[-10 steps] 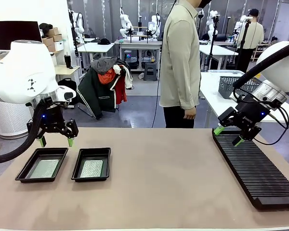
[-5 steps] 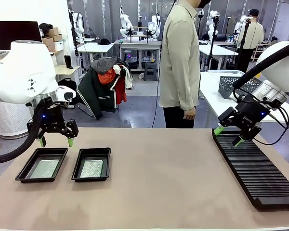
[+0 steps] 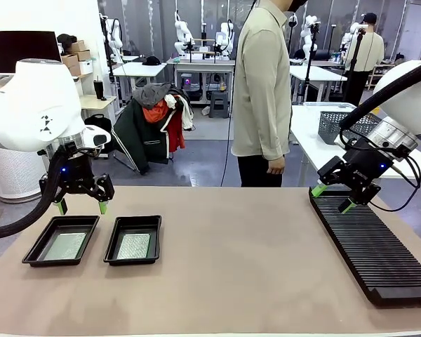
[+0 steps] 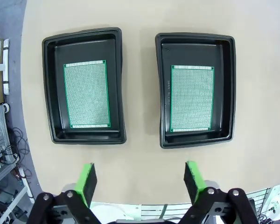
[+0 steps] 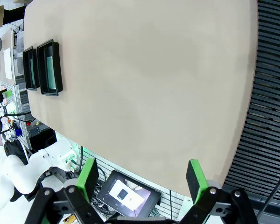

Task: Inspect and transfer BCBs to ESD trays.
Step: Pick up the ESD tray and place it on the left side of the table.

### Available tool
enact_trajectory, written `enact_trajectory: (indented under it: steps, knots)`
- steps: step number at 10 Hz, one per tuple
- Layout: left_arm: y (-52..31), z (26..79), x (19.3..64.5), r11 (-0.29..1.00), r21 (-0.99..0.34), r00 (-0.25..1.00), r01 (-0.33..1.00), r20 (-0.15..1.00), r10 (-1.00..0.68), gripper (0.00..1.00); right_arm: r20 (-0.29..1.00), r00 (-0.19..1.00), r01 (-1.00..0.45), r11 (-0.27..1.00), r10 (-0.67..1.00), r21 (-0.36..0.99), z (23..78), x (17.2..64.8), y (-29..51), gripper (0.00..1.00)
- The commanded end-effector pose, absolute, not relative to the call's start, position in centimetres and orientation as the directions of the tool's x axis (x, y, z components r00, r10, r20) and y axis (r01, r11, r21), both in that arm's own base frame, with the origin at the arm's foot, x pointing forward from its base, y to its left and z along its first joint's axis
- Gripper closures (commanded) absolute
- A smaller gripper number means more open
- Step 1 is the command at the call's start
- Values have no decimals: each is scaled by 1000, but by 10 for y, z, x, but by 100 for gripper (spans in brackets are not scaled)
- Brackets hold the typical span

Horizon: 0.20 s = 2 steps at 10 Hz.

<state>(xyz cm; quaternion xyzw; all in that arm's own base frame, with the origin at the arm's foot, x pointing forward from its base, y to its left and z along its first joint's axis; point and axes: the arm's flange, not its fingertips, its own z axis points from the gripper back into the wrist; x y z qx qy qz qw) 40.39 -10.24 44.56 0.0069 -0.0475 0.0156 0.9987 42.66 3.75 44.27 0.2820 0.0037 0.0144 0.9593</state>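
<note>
- 2 BCBs (image 4: 87, 94) (image 4: 191, 98) lie flat, 1 per ESD tray (image 4: 51, 93) (image 4: 226, 88).
- We hold the left gripper (image 4: 138, 181) and the right gripper (image 5: 141, 179) fully open, empty, clear of trays.
- We judge transfer complete; verify seating.

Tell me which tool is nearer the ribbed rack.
Right. The right tool hangs open just above the rack's far end; the left tool is open across the table, above the two ESD trays.

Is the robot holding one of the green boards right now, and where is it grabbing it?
No, nothing is held. The left gripper and right gripper are both open and empty. Each green board lies in its own black tray.
</note>
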Motion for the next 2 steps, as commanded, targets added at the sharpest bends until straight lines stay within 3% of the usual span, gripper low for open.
enact_trajectory:
  steps: [1,2]
  knots:
    - [-101,443,403,999,15,994,-43,102,41,0,-1,1000,-5,845,7,535,443,427,39,0]
    - [-101,443,403,999,15,994,-43,102,41,0,-1,1000,-5,845,7,535,443,427,39,0]
